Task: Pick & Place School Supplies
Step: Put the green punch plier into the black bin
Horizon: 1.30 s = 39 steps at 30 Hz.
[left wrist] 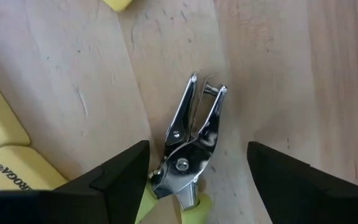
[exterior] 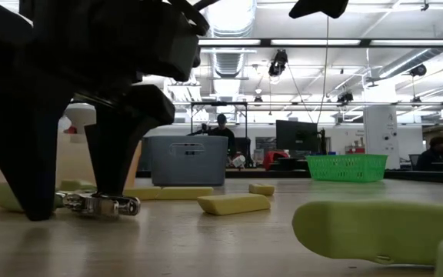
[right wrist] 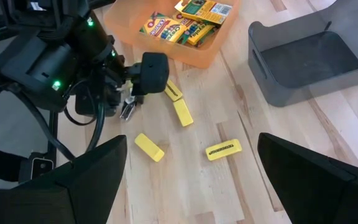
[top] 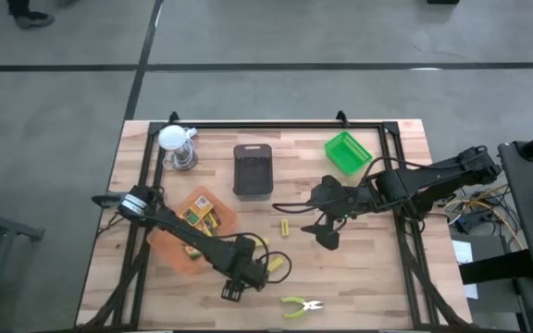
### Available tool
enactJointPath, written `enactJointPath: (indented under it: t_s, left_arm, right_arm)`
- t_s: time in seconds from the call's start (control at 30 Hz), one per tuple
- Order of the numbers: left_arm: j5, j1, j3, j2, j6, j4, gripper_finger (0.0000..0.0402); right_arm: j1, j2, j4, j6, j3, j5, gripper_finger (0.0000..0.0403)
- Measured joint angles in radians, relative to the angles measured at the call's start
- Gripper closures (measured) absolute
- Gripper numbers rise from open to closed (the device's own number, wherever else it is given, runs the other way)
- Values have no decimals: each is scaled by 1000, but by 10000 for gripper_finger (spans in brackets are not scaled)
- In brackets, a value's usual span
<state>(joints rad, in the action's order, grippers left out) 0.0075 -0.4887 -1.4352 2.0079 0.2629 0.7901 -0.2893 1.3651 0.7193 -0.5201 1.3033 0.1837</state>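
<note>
Lowest in the high view, lime-handled scissors [top: 301, 306] lie loose, above them the left gripper [top: 234, 282] straddles a second metal tool [left wrist: 190, 149] with fingers spread, yellow blocks [right wrist: 149, 147] remain on wood, crayon boxes [top: 201, 214] already fill the orange tray [top: 169, 248], and the right gripper [top: 327, 231] hovers open mid-frame.

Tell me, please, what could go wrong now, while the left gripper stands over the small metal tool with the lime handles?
1. The left gripper is open, its fingers straddling the lime-handled tool. This lies slanted between them, so closing may pinch it off-centre and make it twist or slip.
2. Yellow blocks lie close beside that gripper; it might knock them.
3. The right gripper hangs open near another yellow block; the arms may crowd each other.
</note>
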Motion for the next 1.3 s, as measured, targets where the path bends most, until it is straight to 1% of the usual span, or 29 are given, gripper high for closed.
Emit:
enactJointPath:
  t_s: [0.13, 0.83, 0.93, 1.13, 1.3]
  left_arm:
    - [-6, 1, 1, 0, 19, 0, 124]
    - [-9, 3, 1, 0, 25, -4, 124]
    - [-34, 4, 11, -2, 28, -7, 124]
    - [-51, 4, 44, -9, 100, -28, 124]
    - [-51, 4, 44, -9, 106, -27, 124]
  right_arm:
    - [0, 0, 0, 0, 0, 0, 48]
    - [0, 0, 0, 0, 0, 0, 48]
    - [0, 0, 0, 0, 0, 0, 48]
    - [0, 0, 0, 0, 0, 0, 48]
    - [0, 0, 0, 0, 0, 0, 48]
